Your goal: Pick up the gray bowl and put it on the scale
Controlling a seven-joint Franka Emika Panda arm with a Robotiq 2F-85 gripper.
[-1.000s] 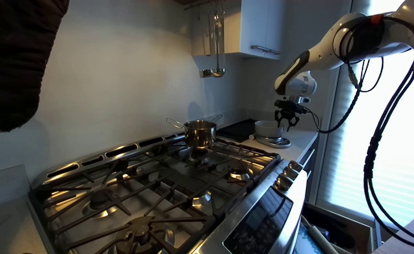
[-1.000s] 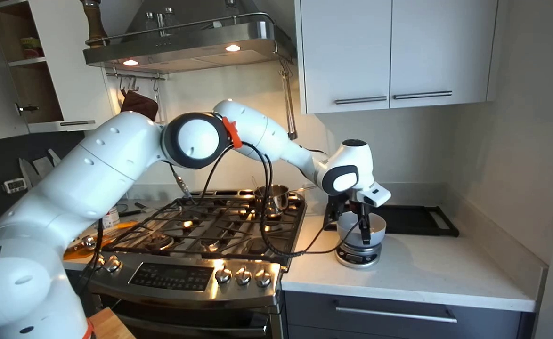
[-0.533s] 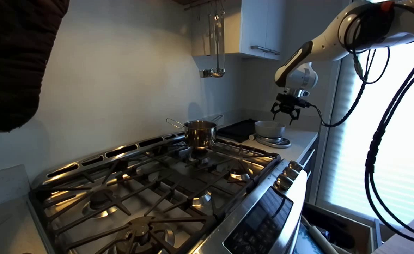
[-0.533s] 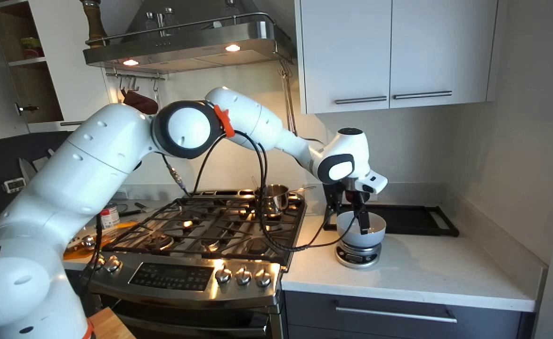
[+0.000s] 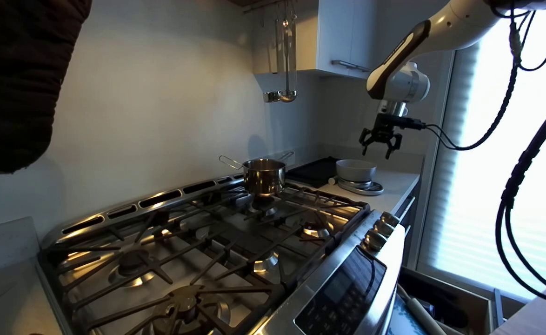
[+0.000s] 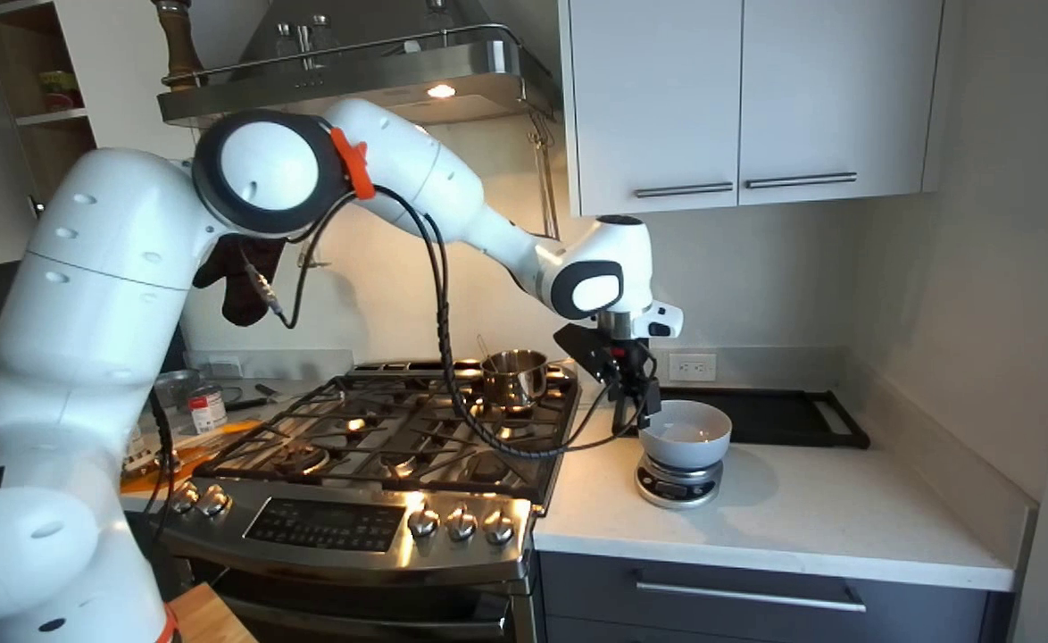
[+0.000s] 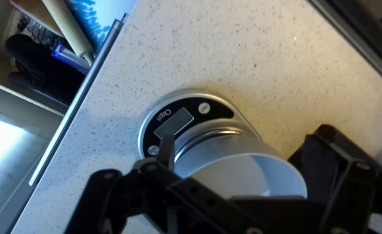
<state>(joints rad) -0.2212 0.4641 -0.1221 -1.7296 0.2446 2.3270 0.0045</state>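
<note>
The gray bowl point(image 5: 356, 171) sits upright on the scale point(image 5: 368, 188), a round silver kitchen scale with a black display panel. Both show in an exterior view, bowl point(image 6: 686, 438) and scale point(image 6: 677, 489), on the white counter right of the stove. In the wrist view the scale point(image 7: 191, 112) is partly covered by the bowl point(image 7: 233, 174), whose near side is hidden by the gripper body. My gripper point(image 5: 376, 152) is open and empty, above the bowl and apart from it. It also shows in an exterior view point(image 6: 636, 418) and in the wrist view point(image 7: 246, 134).
A shiny metal pot point(image 6: 513, 379) stands on the stove point(image 6: 399, 446). A black tray point(image 6: 774, 415) lies behind the bowl against the wall. A small white object point(image 5: 332, 180) lies beside the scale. An open drawer point(image 5: 445, 298) shows below the counter.
My gripper has opened wider and lifted up off the bowl, moving toward the stove side in an exterior view. The bowl and the scale have stayed in place.
</note>
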